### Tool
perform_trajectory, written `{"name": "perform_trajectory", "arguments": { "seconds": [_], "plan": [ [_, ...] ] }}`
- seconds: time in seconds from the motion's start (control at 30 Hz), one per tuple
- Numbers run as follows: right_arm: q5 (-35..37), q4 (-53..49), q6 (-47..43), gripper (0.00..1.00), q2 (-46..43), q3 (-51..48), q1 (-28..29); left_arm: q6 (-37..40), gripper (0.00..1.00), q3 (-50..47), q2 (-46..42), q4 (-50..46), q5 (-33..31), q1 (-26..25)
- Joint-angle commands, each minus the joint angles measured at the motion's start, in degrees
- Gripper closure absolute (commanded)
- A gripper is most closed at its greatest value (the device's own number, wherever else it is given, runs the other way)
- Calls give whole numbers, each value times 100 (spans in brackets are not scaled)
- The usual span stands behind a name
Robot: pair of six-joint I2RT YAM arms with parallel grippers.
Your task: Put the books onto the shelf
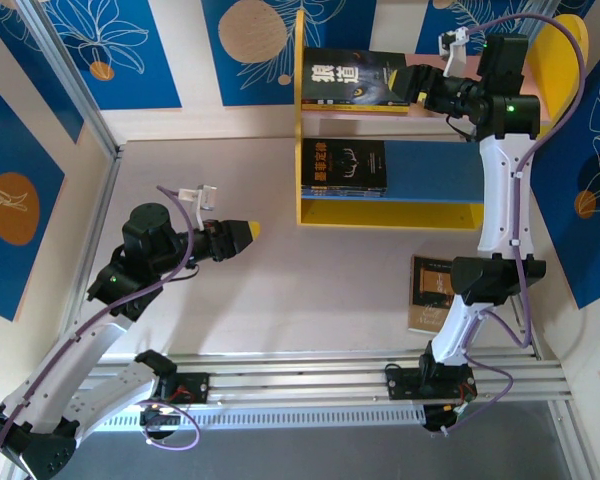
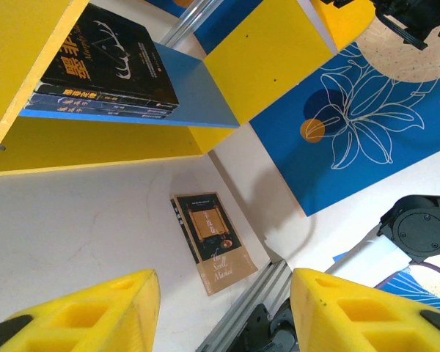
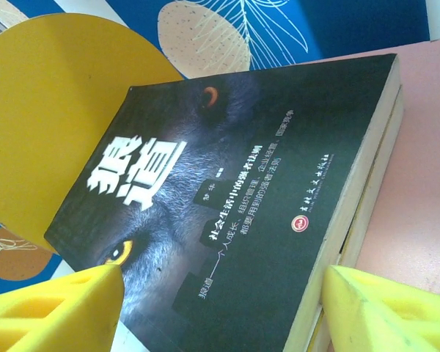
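Observation:
The shelf [image 1: 380, 214] stands at the back right of the table. A dark wolf-cover book [image 1: 352, 78] lies flat on its pink upper board, on top of another book [image 3: 375, 189]. A stack of dark books [image 1: 343, 165] lies on the blue lower board [image 2: 198, 88]. A brown book [image 1: 432, 290] lies flat on the table by the right arm's base. My right gripper [image 1: 416, 86] reaches into the upper tier. It is open, its yellow fingers [image 3: 51, 312] either side of the wolf book's [image 3: 235, 183] near end. My left gripper [image 1: 242, 232] hovers open and empty over the table's middle, aimed almost level toward the shelf's side.
A metal rail [image 1: 360, 375] runs along the table's near edge, close to the brown book. Blue patterned wall panels [image 1: 10, 190] enclose the left, back and right sides. The right arm [image 1: 500, 190] rises in front of the shelf's right end.

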Motion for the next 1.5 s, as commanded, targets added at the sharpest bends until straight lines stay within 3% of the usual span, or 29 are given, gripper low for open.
{"name": "perform_trajectory", "arguments": {
  "seconds": [0.0,0.27,0.4,0.8,0.87,1.07,1.2,1.47],
  "plan": [
    [-384,61,73,28,76,216,118,-21,49,52,-98,32,-19,54],
    [-319,-18,-16,27,-5,158,103,-4,49,54,-133,-8,-45,54],
    [-57,-46,-72,22,-135,138,60,35,48,62,-116,-66,-78,54],
    [549,-286,-262,18,-1037,-243,-518,408,45,46,-5,-658,-665,54],
    [831,-198,-320,18,-1515,-791,-523,499,45,15,53,-836,-909,54],
    [2109,550,-136,18,-3739,-3984,-303,655,45,-363,298,-1139,-1654,54],
    [2846,623,147,19,-4906,-5874,59,649,45,-698,461,-1080,-1777,54],
    [3915,611,1098,19,-5511,-8601,440,298,45,-1568,258,-434,-1401,45]
  ]
}}
